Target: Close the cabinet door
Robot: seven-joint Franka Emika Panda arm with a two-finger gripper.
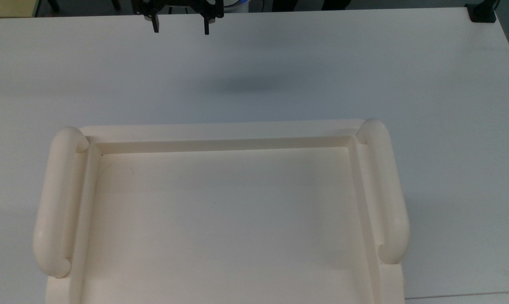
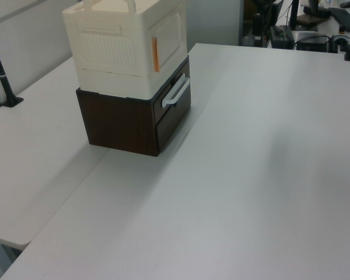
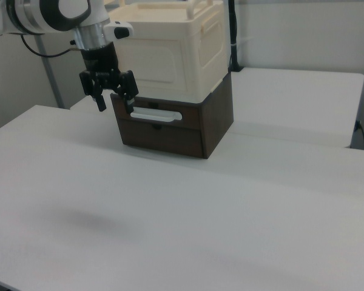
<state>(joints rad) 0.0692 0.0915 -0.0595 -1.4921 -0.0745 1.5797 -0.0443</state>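
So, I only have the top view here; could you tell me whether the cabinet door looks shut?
Observer: In the left view the cabinet door lies flush with the front of the cabinet, with no gap visible.
Operator: Thank you. What does the cabinet stand on?
Observer: A dark brown drawer unit with a white handle.
Operator: And how high is the gripper?
Observer: In the right view the gripper hangs open and empty, well above the table.
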